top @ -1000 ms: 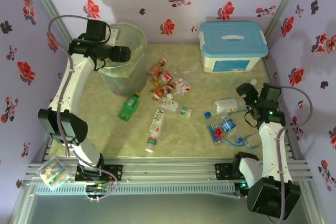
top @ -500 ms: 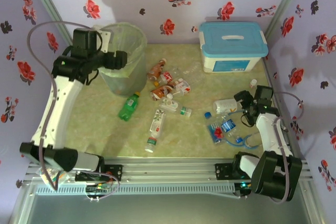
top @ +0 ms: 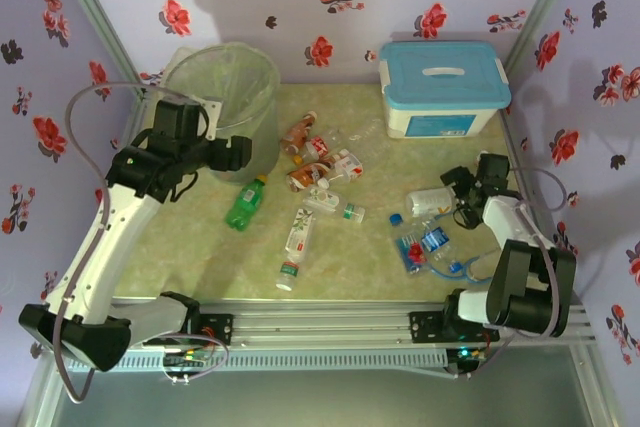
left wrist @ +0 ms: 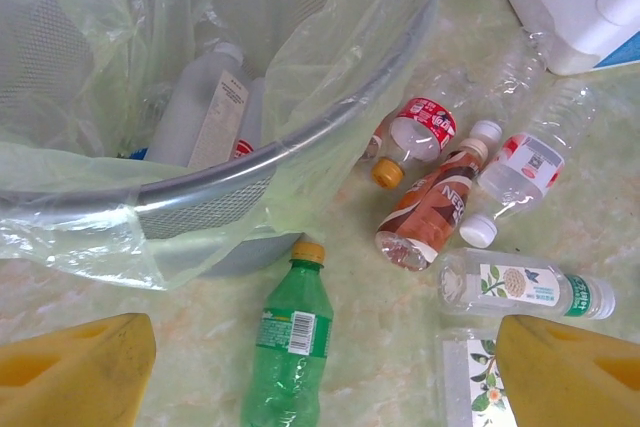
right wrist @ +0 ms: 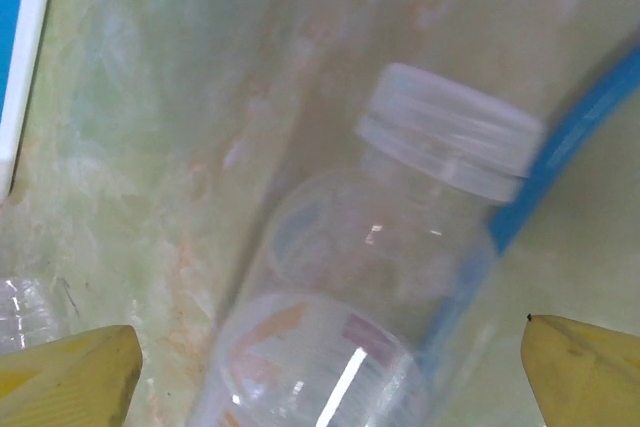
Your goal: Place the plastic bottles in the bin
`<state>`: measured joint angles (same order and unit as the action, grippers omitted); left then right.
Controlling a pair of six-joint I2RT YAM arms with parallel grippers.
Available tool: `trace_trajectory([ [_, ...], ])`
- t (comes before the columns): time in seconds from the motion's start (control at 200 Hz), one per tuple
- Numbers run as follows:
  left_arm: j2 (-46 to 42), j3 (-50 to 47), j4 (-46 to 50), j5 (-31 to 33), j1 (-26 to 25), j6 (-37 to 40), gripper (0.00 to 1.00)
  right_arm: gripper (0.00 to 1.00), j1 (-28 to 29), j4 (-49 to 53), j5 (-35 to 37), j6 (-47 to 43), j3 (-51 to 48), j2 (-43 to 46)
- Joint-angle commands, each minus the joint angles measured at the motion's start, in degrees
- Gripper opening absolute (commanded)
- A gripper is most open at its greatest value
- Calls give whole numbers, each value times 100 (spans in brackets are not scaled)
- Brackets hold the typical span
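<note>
Inside the bin point(left wrist: 210, 179), the left wrist view finds bottles point(left wrist: 195, 112) that the top view blurs behind the liner. The left end effector point(top: 240, 154), fingers apart, has drawn back from the rim. The right end effector point(right wrist: 330, 367), also apart, has dropped to straddle a white-capped bottle point(right wrist: 400, 247) on the tabletop point(right wrist: 150, 97).

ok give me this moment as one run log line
left gripper: open near green bottle beside bin | right gripper: open, straddling white-capped bottle | binned bottles: few | loose bottles: many on table
</note>
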<state>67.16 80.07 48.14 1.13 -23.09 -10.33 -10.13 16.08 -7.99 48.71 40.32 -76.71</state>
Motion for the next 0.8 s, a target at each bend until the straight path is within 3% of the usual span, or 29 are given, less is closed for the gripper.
trace_trajectory([
  [0.0, 44, -44, -191, 111, -146, -141, 89, 98, 204, -293, 190, 147, 259, -288],
  [0.315, 82, -105, -182, 142, -327, -202, 90, 95, 433, -430, 267, 4, 679, -1225],
  [0.62, 197, -15, -191, 175, -361, -280, 90, 74, 455, -581, 324, -28, 613, -1165],
  [0.795, 374, 171, -243, 161, -516, -329, 90, 68, 451, -518, 266, -133, 662, -834],
])
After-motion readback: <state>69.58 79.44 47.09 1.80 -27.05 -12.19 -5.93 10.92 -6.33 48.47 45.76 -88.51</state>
